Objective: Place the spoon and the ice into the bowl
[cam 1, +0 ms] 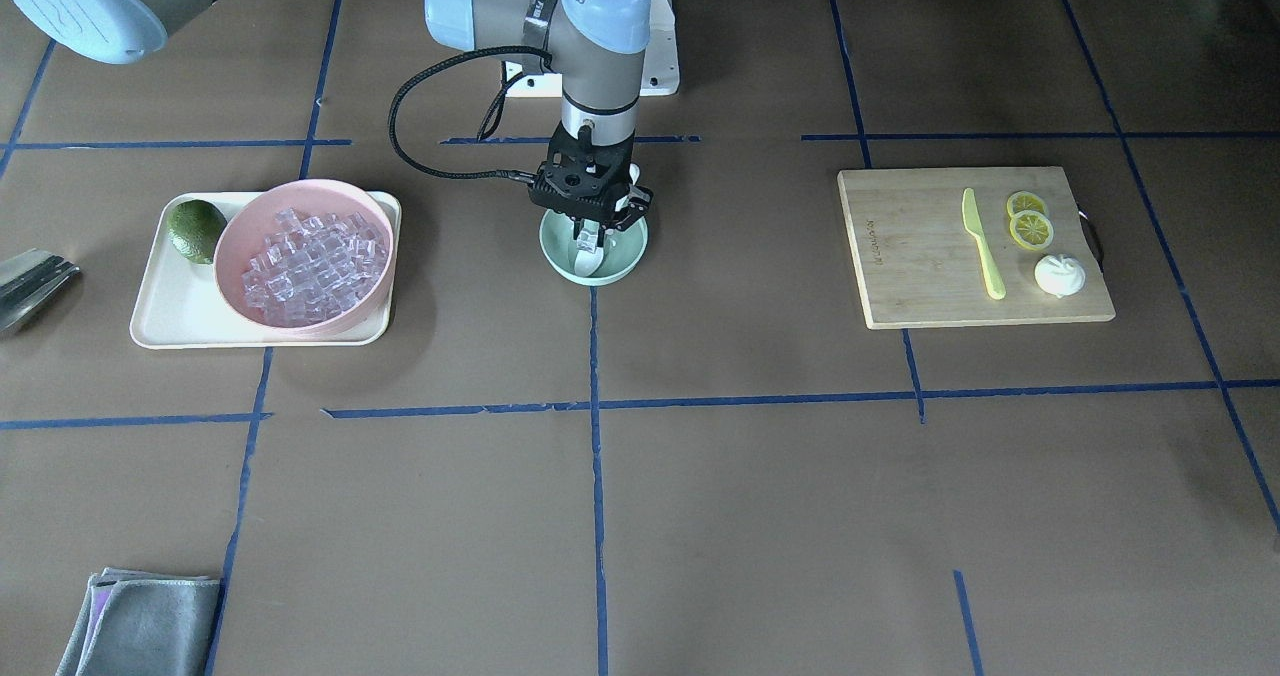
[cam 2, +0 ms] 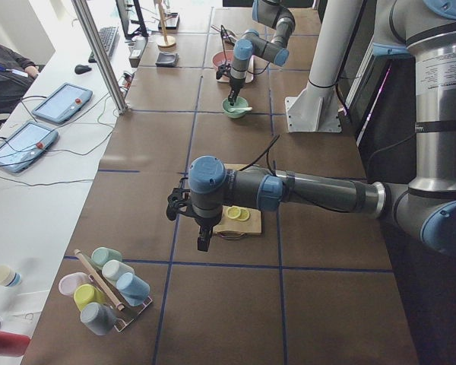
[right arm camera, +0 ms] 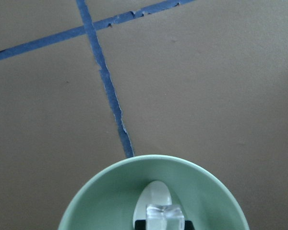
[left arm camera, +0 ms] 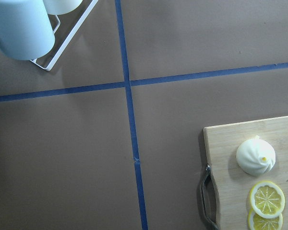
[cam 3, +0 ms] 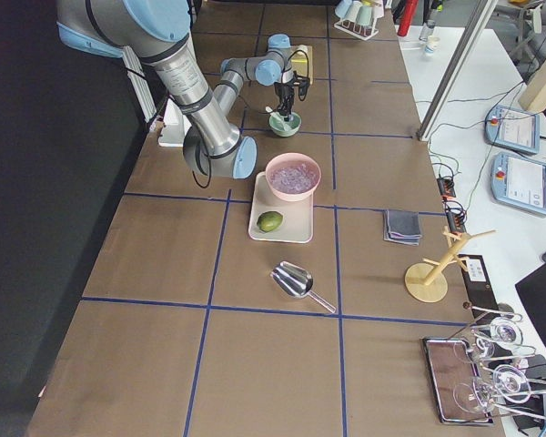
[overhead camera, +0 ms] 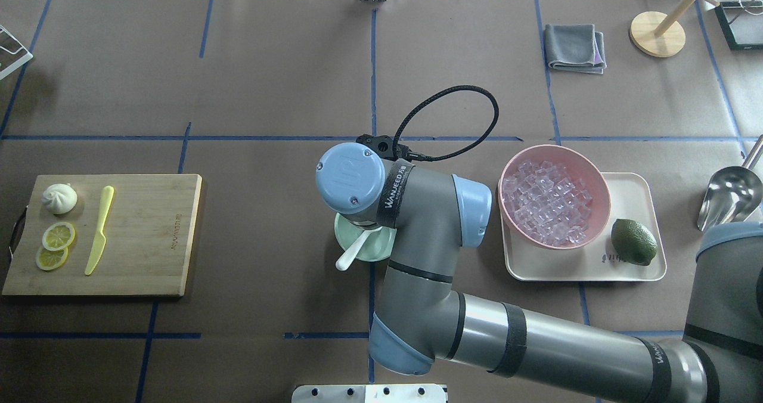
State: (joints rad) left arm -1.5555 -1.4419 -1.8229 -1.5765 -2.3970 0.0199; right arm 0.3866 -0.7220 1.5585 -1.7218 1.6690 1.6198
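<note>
The mint-green bowl (cam 1: 622,259) stands at the table's middle, also in the overhead view (overhead camera: 377,249) and the right wrist view (right arm camera: 110,191). The white spoon (overhead camera: 351,254) lies in it, head inside (right arm camera: 156,194), handle over the rim toward the robot. My right gripper (cam 1: 590,239) reaches down into the bowl; in the right wrist view (right arm camera: 164,224) its tips flank one clear ice cube (right arm camera: 164,214) just above the spoon head. More ice (cam 1: 310,264) fills the pink bowl (cam 1: 300,192). My left gripper (cam 2: 203,239) hovers off the cutting board's end; I cannot tell whether it is open.
The pink bowl and a lime (cam 1: 195,228) sit on a cream tray (cam 1: 165,318). A cutting board (cam 1: 910,256) holds a yellow-green knife (cam 1: 982,241), lemon slices and a bun. A metal scoop (overhead camera: 727,195) and a grey cloth (cam 1: 140,621) lie nearby. A cup rack (cam 2: 106,293) stands near the left arm.
</note>
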